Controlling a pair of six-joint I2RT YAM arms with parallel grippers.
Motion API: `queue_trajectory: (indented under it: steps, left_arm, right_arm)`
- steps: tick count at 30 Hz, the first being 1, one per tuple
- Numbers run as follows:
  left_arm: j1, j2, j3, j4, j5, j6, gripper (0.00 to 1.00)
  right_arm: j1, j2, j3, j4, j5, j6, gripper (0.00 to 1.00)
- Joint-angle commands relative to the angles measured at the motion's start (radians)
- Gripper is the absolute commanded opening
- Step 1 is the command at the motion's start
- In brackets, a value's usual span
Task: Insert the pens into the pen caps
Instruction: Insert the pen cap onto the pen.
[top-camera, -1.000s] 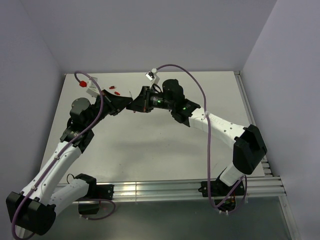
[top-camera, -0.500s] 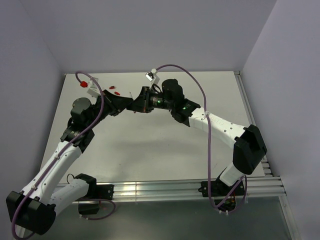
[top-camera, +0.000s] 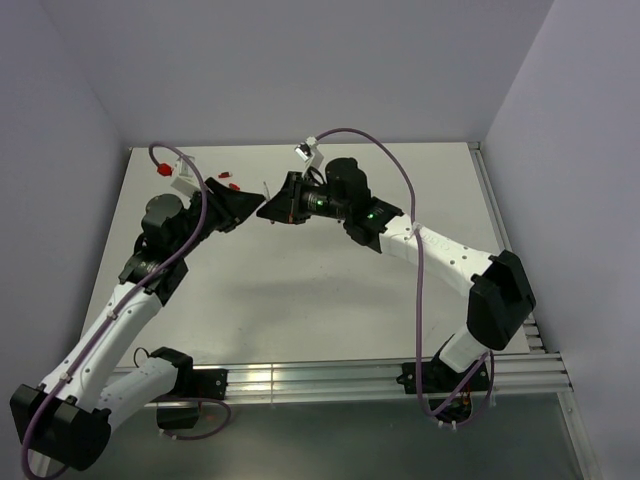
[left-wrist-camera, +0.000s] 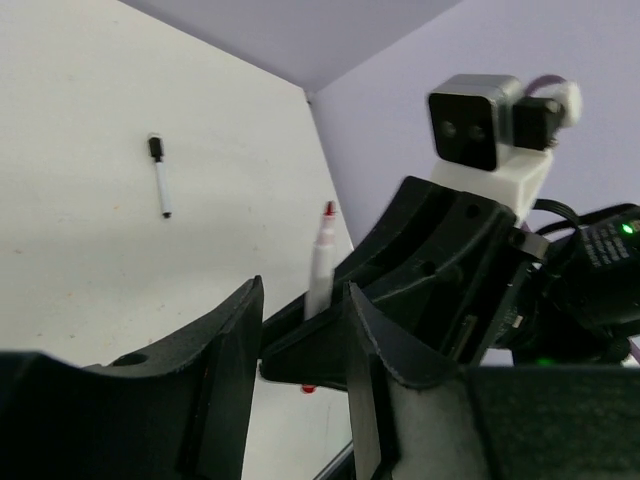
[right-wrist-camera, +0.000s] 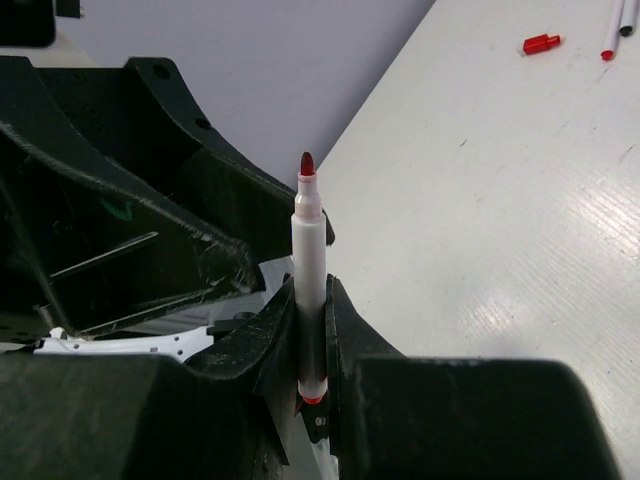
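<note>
White pen (right-wrist-camera: 309, 240) clamped upright in right gripper (right-wrist-camera: 310, 305).

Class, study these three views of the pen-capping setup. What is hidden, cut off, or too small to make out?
Left wrist: middle of the held pen, hidden behind the right gripper.
Right wrist: two pens at the top right corner, cut off by the frame edge.
Top external: the red caps, too small to show their open ends.
</note>
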Motion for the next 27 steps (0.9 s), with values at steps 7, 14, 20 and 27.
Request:
queue_trajectory:
  steps: [7,14,20,27]
  left_arm:
    - [0.002,-0.012,0.114,-0.223,-0.335,0.049,0.46]
    - [0.157,0.189,0.243,-0.386,-0.442,0.049,0.42]
    - [0.249,0.425,0.404,-0.433,-0.543,0.119,0.4]
    - [0.252,0.651,0.58,-0.473,-0.569,0.065,0.4]
  right_arm:
    - [-0.108,-0.136,-0.107,0.053,0.01,-0.008,0.0]
    - [-0.163,-0.245,-0.181,-0.041,0.082,-0.086,0.0]
    - [-0.211,-0.334,-0.265,-0.079,0.106,-0.127,0.0]
    - [-0.277,-0.358,-0.31,-0.056,0.054,-0.114,0.0]
